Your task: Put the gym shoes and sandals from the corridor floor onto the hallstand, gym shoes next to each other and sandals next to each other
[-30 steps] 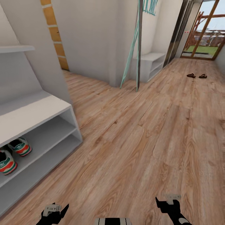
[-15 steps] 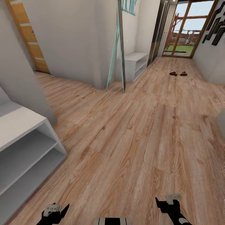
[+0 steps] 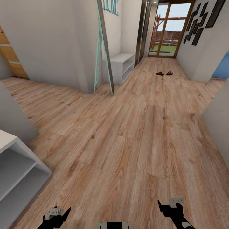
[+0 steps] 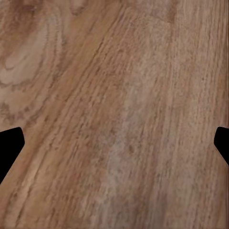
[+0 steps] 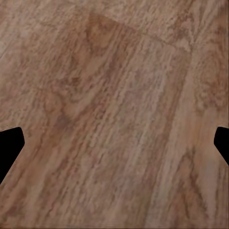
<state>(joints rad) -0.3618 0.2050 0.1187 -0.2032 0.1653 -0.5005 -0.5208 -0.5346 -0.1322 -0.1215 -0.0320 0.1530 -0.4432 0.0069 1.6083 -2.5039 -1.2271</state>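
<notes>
From my head camera the two sandals (image 3: 164, 73) lie side by side on the corridor floor (image 3: 133, 143) far down the hall, too small to make out strap detail. The hallstand (image 3: 19, 171) corner sits at my near left. My left gripper (image 4: 114, 143) and right gripper (image 5: 114, 143) both hang spread wide, empty, above bare planks.

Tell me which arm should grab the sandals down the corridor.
Probably right: the sandals lie far ahead on the floor, slightly nearer the right gripper's side than the left gripper's. Both show open, empty jaws.
</notes>
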